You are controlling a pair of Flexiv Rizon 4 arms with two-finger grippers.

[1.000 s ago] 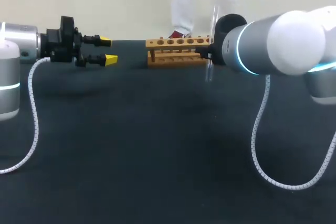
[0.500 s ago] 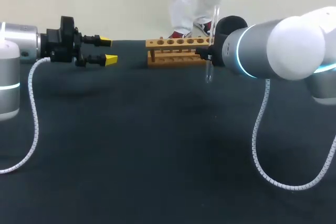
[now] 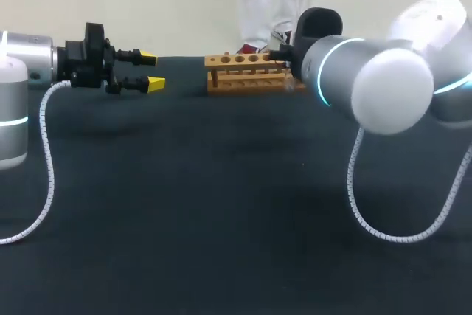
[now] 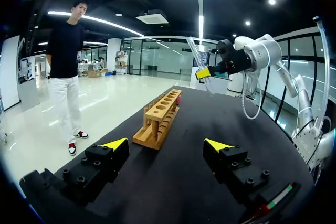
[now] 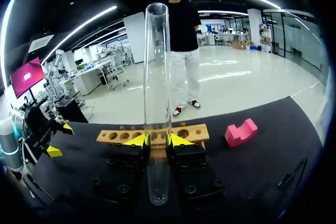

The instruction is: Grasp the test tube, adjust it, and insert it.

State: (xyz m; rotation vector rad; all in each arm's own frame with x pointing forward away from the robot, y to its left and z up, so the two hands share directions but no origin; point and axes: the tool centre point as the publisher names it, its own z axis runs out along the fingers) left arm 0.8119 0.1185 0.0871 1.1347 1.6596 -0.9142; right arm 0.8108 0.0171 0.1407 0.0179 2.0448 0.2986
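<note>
My right gripper [image 5: 157, 140] is shut on a clear glass test tube [image 5: 157, 66], gripping it low on its length; the tube stands upright between the yellow tips. Just ahead of it lies the wooden rack [image 5: 191, 131] with its row of holes. From the left wrist view, the right gripper [image 4: 205, 73] holds the tube [image 4: 197, 56] tilted in the air above the far end of the rack [image 4: 160, 116]. In the head view the right arm [image 3: 354, 71] hides the grip at the right end of the rack [image 3: 247, 71]. My left gripper [image 3: 147, 70] hangs open and empty, left of the rack.
A pink notched block [image 5: 241, 132] lies on the black tablecloth [image 3: 221, 204] beside the rack, to the right gripper's right. The left gripper's [image 4: 167, 144] yellow tips frame the rack from a distance. White cables trail from both arms.
The right arm has swung up and toward the rack with the tube; the tube's lower end, earlier hanging before the rack's right end, still shows faintly there. The left arm has not moved.
</note>
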